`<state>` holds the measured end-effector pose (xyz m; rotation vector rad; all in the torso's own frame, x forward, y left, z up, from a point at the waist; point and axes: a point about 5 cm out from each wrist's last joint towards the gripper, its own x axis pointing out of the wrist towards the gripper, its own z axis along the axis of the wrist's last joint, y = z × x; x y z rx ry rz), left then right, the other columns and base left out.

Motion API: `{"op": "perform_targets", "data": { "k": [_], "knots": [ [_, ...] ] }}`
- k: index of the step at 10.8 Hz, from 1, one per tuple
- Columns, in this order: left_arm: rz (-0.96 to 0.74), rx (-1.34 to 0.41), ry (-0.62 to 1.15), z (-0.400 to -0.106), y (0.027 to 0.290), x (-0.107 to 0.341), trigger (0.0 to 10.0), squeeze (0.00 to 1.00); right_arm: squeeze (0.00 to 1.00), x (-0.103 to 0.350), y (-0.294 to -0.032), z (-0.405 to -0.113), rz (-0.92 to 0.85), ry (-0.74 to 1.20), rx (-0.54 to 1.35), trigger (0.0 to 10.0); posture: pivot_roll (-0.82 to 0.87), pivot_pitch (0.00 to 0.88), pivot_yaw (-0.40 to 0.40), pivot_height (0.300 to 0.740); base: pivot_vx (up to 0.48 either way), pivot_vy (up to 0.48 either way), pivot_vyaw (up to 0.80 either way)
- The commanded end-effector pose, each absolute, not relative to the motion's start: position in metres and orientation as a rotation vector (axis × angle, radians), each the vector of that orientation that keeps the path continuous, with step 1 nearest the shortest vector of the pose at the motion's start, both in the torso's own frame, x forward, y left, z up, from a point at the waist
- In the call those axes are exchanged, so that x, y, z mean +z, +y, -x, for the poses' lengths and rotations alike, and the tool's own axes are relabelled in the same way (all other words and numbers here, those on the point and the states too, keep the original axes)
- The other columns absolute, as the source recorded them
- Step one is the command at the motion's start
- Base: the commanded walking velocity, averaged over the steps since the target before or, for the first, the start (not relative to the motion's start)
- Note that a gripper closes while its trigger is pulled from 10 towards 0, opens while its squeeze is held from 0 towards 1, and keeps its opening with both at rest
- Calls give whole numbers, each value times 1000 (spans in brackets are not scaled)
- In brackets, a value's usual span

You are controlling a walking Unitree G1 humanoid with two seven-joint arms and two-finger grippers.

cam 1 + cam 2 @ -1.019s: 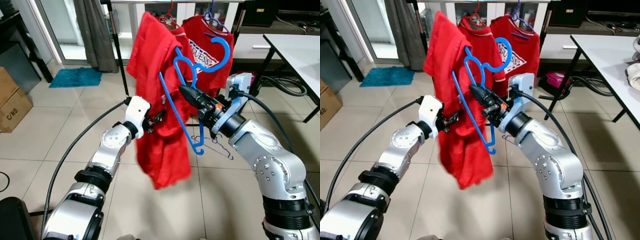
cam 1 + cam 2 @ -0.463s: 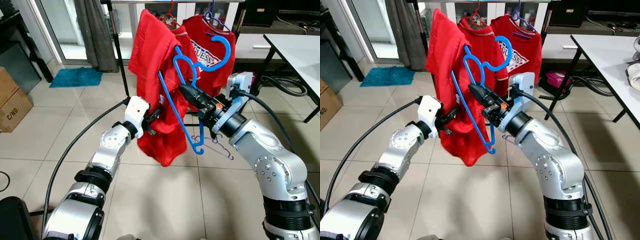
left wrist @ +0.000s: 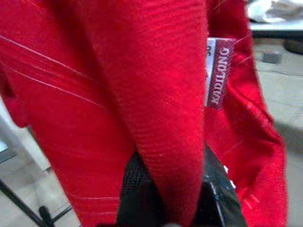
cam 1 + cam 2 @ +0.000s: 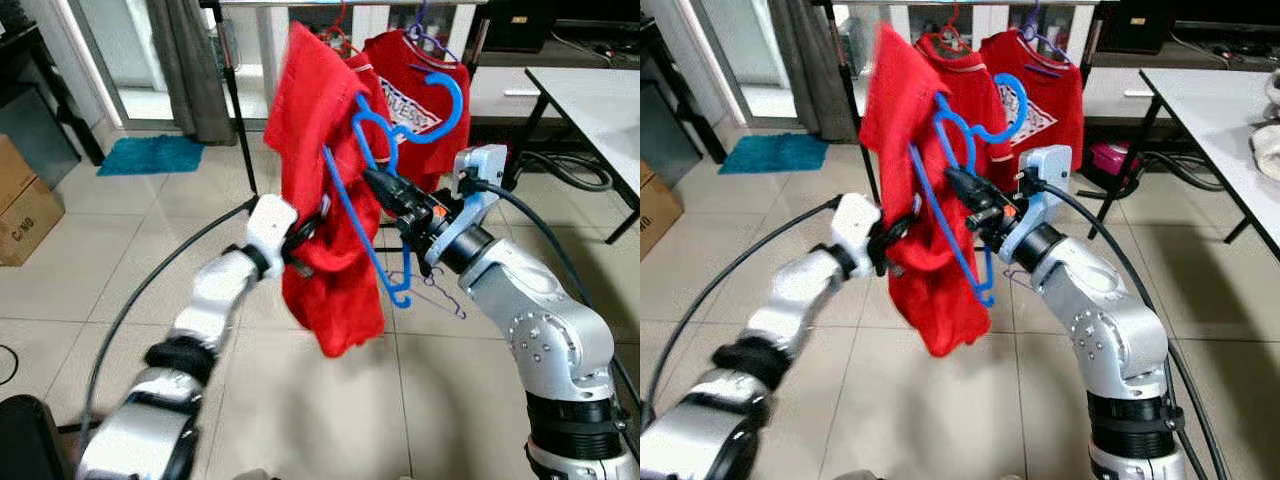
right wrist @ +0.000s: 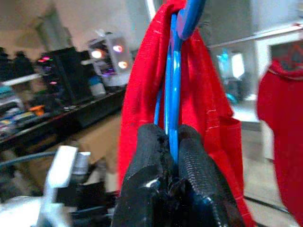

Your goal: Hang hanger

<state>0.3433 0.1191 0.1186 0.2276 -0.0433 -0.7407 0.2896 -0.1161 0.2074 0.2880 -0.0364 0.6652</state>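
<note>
A blue plastic hanger stands upright in front of me, its hook curling up to the right. My right gripper is shut on the hanger's thin bar, which runs between its black fingers. A red shirt is draped over the hanger's left side and hangs down in folds. My left gripper is shut on a fold of that red shirt, beside its white label. The clothes rail runs across the top, behind the hanger.
Two more red shirts hang on the rail, on a red and a purple hanger. The rack's black pole stands to the left. A white table is at the right, a cardboard box at the left. Cables and a wire hanger lie on the tiled floor.
My left arm is moving and now blurred. The shirt's lower part was pulled up and has swung back down a little. The right gripper and hanger have hardly shifted.
</note>
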Motion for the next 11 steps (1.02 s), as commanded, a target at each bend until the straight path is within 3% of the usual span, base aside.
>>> {"op": "perform_targets", "data": {
  "k": [1, 3, 5, 8, 11],
  "knots": [
    [-233, -779, -58, -343, 121, 127, 0, 0, 0, 208, -119, -291, -293, -43, 623, 10000, -156, 0, 67, 740, 0, 0, 0],
    [-314, -857, -32, -337, 133, 136, 0, 0, 0, 202, -113, -294, -367, -20, 559, 10000, -125, 0, 67, 740, 0, 0, 0],
    [-308, -997, 27, -324, 137, 143, 0, 0, 0, 192, -94, -305, -596, 37, 412, 10000, -85, 17, 89, 740, 0, 0, 0],
    [-235, -1070, 67, -317, 127, 147, 0, 0, 0, 186, -84, -320, -830, 98, 223, 10000, -81, 30, 116, 740, 0, 0, 0],
    [-23, -1128, 45, -312, 107, 167, 0, 0, 0, 188, -78, -330, -858, 101, 151, 10000, -83, 21, 117, 740, 0, 0, 0]
  ]
}}
